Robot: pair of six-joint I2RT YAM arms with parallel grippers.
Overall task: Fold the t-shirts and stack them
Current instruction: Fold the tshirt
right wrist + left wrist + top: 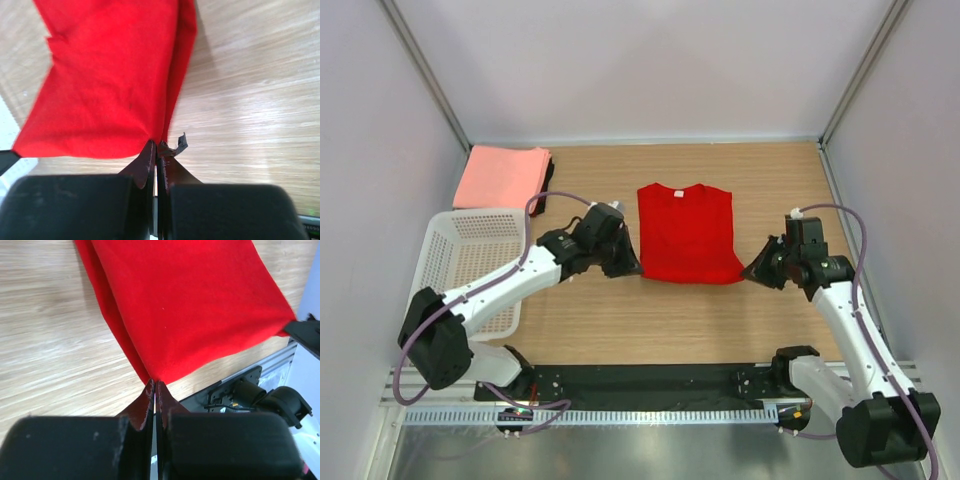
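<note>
Left gripper [632, 270] pinched tight on the near-left corner of the red t-shirt [685, 232]; right gripper [752, 272] clamped on its near-right corner (sleeves already folded in); shirt is mid-table [650, 320], its near edge lifted; salmon-pink folded t-shirts [502, 176] sit in the far-left corner, beyond the white basket [470, 262].

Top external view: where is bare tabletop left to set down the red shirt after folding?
Bare table: far right, between red shirt and right wall; also the near strip in front of the shirt. Crowded: left, with basket and pink stack.
</note>
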